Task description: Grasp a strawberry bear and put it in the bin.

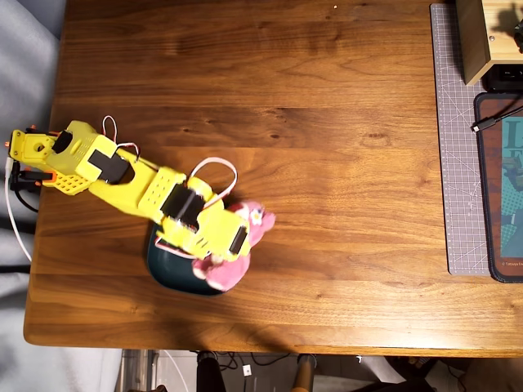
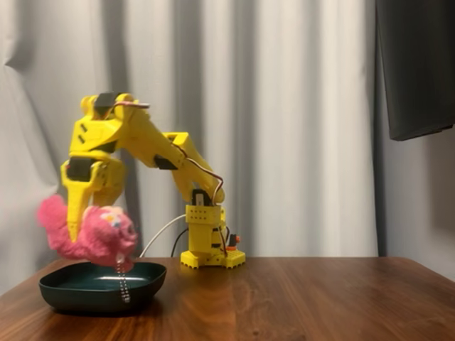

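Observation:
The pink plush strawberry bear [image 2: 96, 234] hangs in my yellow gripper [image 2: 77, 227], held a little above the dark teal bin [image 2: 103, 288]. Its keychain dangles down in front of the bin. In the overhead view the bear [image 1: 249, 224] sticks out to the right of my gripper [image 1: 222, 249], partly hidden under the arm, and the bin [image 1: 167, 269] shows below and to the left of it, mostly covered by the arm. The gripper is shut on the bear.
The wooden table [image 1: 327, 122] stretches to the right. A grey cutting mat [image 1: 458, 147], a dark mouse pad [image 1: 500, 188] and a wooden box [image 1: 486, 37] lie at the right edge. The arm base [image 1: 33, 155] sits at the left edge.

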You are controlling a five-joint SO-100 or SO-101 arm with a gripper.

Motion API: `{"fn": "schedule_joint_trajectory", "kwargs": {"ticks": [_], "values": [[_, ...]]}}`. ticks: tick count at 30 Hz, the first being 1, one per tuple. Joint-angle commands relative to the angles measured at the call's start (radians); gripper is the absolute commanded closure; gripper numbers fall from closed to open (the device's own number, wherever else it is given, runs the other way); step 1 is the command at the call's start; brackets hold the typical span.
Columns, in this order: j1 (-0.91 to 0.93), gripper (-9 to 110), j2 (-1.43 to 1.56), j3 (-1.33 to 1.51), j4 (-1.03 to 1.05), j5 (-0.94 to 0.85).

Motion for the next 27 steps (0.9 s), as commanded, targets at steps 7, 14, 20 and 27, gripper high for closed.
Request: {"fn": "schedule_joint_trajectory", "kwargs": {"ticks": [7, 14, 20, 27], "values": [[0.061, 100, 0.38, 0.241, 0.051, 0.009], [0.084, 100, 0.393, 0.264, 0.049, 0.037], [0.044, 100, 0.488, 0.344, 0.049, 0.021], [0.066, 100, 0.649, 0.617, -0.017, 0.025]]}}
